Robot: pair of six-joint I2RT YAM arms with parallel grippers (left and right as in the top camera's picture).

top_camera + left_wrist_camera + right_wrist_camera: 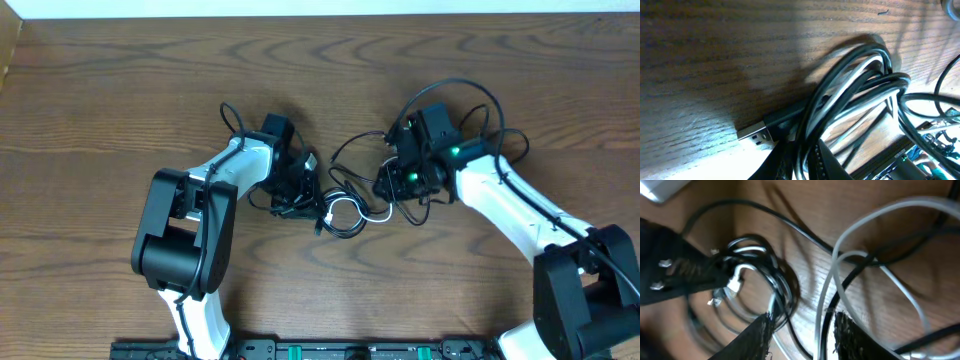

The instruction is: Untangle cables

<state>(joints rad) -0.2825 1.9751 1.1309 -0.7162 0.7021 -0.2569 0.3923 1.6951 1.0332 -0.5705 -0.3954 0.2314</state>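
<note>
The cables (345,205) lie as a tangled pile of black cords and one white cord (347,208) mid-table, between both arms. My left gripper (298,192) sits at the pile's left side. In the left wrist view it (807,162) is shut on a looped bundle of black and pale cords (860,75), with a USB plug (754,134) sticking out to the left. My right gripper (390,183) hangs at the pile's right side. Its fingers (757,337) stand apart, open, and a pale cord and a black cord (825,325) run through the gap of the right gripper (805,336).
Thicker black wires (470,95) loop around the right arm's wrist. The left arm's gripper body (675,277) shows in the right wrist view, close to a coil of cords (755,270). A black rail (330,350) runs along the table's near edge.
</note>
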